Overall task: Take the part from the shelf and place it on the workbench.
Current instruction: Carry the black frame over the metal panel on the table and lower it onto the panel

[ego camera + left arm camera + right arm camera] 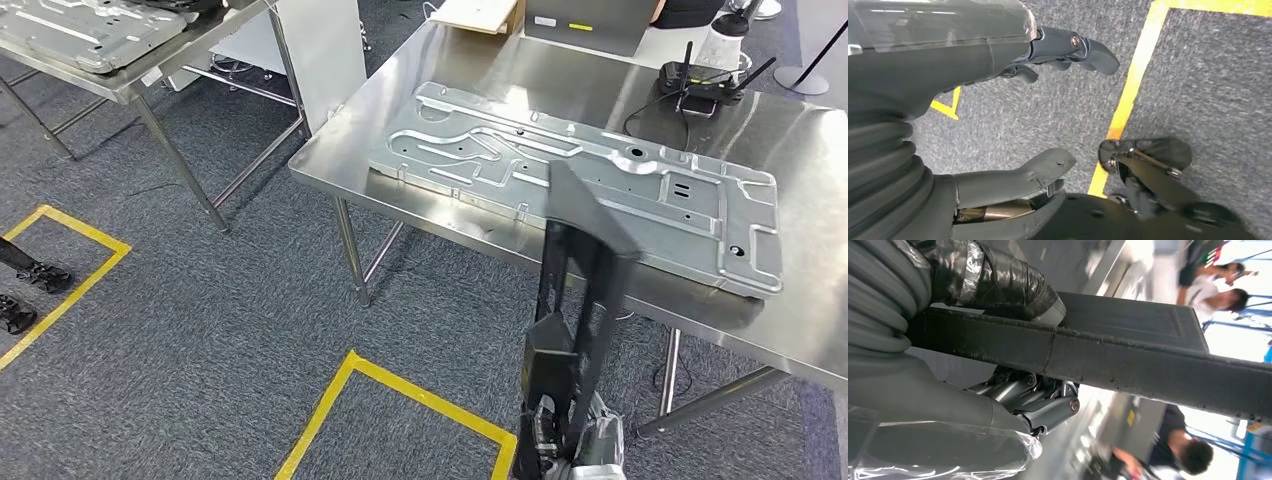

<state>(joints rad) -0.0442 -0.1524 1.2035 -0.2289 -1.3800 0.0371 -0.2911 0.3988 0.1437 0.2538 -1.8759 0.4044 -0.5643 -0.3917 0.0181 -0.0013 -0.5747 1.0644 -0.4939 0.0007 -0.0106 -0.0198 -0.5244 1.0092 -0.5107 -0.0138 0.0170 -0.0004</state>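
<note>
Floor: grey carpet (200, 330) with yellow tape squares; steel counter (800, 180) at 1 o'clock.
Part: black frame (580, 290), standing nearly upright at 5 o'clock, its top edge overlapping the counter's near edge in the head view.
Right hand (1013, 405): clamped around the frame.
Left hand (1013, 120): empty, fingers apart, hanging over the floor.
Counter load: stamped metal sheet (590, 180) (covers most of the middle).
Risk: tall frame could strike the counter edge or land on the sheet and slide; a one-handed hold may let it twist.
</note>
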